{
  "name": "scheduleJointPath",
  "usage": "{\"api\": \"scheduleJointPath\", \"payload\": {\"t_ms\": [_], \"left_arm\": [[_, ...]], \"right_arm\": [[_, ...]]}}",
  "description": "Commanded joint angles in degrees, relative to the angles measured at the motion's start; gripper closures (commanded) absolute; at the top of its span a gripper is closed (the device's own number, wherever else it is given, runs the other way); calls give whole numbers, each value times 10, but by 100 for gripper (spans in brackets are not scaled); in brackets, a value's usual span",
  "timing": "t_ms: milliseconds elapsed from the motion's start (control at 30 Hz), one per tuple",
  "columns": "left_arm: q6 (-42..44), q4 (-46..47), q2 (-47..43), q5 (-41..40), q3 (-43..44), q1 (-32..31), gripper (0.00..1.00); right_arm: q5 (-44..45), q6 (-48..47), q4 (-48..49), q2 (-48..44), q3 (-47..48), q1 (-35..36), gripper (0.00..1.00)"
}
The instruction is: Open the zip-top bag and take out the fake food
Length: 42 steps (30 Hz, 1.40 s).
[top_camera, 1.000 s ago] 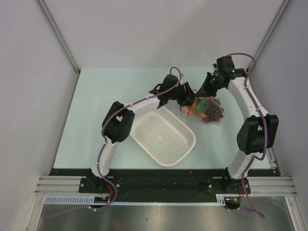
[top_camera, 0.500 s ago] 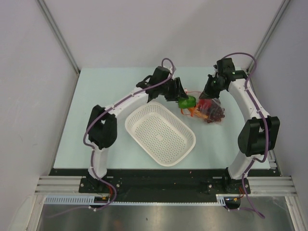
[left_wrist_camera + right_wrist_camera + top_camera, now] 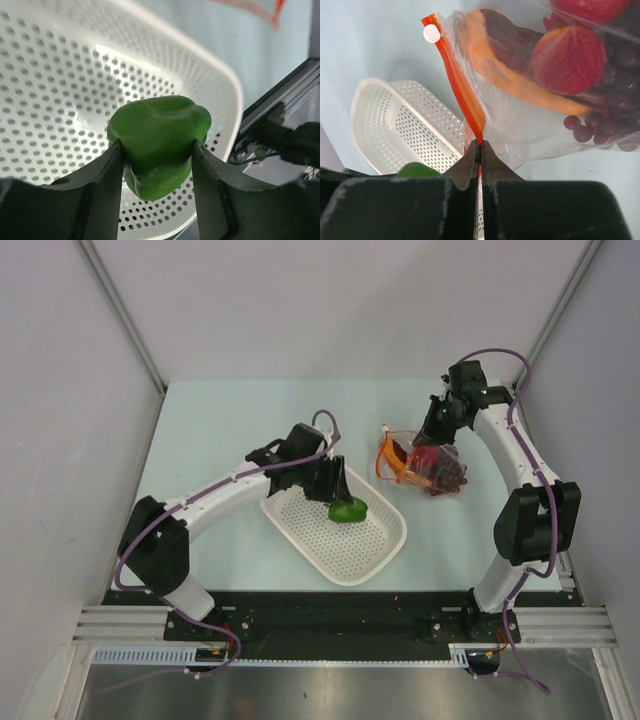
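My left gripper is shut on the green bell pepper and holds it just above the inside of the white basket; the left wrist view shows the pepper pinched between both fingers. The clear zip-top bag lies on the table at the right, mouth open toward the left. My right gripper is shut on its orange-red zipper strip. Inside the bag I see an orange carrot-like piece, a red round fruit and dark purple grapes.
The white perforated basket sits in the middle near the front, between the two arms. The table's black front rail runs just in front of the basket. Grey walls close in the table on the left, back and right.
My left gripper has carried the green pepper out of the bag's mouth and leftward and nearer, to above the basket. The right gripper has stayed on the zipper strip.
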Motion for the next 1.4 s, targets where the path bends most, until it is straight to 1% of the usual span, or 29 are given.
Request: {"api": "scheduleJointPath", "payload": {"t_ms": [0, 100, 167, 200, 233, 300, 367, 433, 667, 733, 800, 867, 900, 967, 1000, 1033, 1100, 1133, 1233, 1300, 1367], "left_arm": [[10, 20, 9, 21, -45, -45, 100], [7, 23, 33, 26, -60, -52, 98], [8, 23, 35, 26, -63, -55, 89], [12, 23, 31, 21, -66, -56, 82], [14, 23, 26, 14, -68, -57, 65], [20, 24, 13, 3, -70, -58, 52], [25, 23, 6, -7, -67, -58, 36], [26, 24, 3, 0, -52, -58, 27], [17, 39, 15, 28, -1, -58, 25], [21, 81, 13, 39, 1, -59, 27], [33, 117, 24, 50, 16, -56, 33], [24, 154, 52, 60, 53, -50, 44], [19, 194, 62, 63, 63, -48, 53], [6, 236, 96, 64, 83, -49, 60], [1, 259, 110, 66, 91, -46, 67], [-10, 269, 136, 68, 108, -44, 70], [-21, 283, 161, 57, 121, -39, 76], [-30, 297, 187, 58, 143, -38, 76], [-45, 289, 238, 53, 194, -38, 80], [-60, 319, 255, 45, 200, -39, 80], [-87, 338, 275, 42, 206, -39, 80]], "right_arm": [[-1, -13, 9, -23, 8, 3, 100], [-1, -14, 12, -31, -2, 4, 100], [-2, -13, 15, -37, -8, 5, 100], [-3, -12, 16, -38, -12, 8, 100], [-4, -11, 16, -39, -15, 10, 100], [-4, -9, 14, -41, -17, 15, 100], [-3, -8, 13, -41, -18, 22, 100], [-4, -5, 13, -41, -17, 27, 100], [-21, 9, 5, -46, -14, 30, 100], [-32, 12, 4, -48, -13, 30, 100], [-35, 10, 6, -48, -6, 30, 100], [-40, 15, -14, -40, 12, 26, 100], [-59, 18, -20, -38, 15, 25, 100], [-69, 30, -27, -40, 20, 24, 100], [-72, 36, -26, -41, 21, 24, 100], [-76, 45, -22, -43, 22, 24, 100], [-88, 57, -21, -42, 22, 23, 100], [-93, 63, -20, -43, 21, 22, 100], [-127, 90, -10, -44, 13, 15, 100], [-144, 101, -8, -41, 15, 15, 100], [-156, 103, -34, -34, 27, 16, 100]]}}
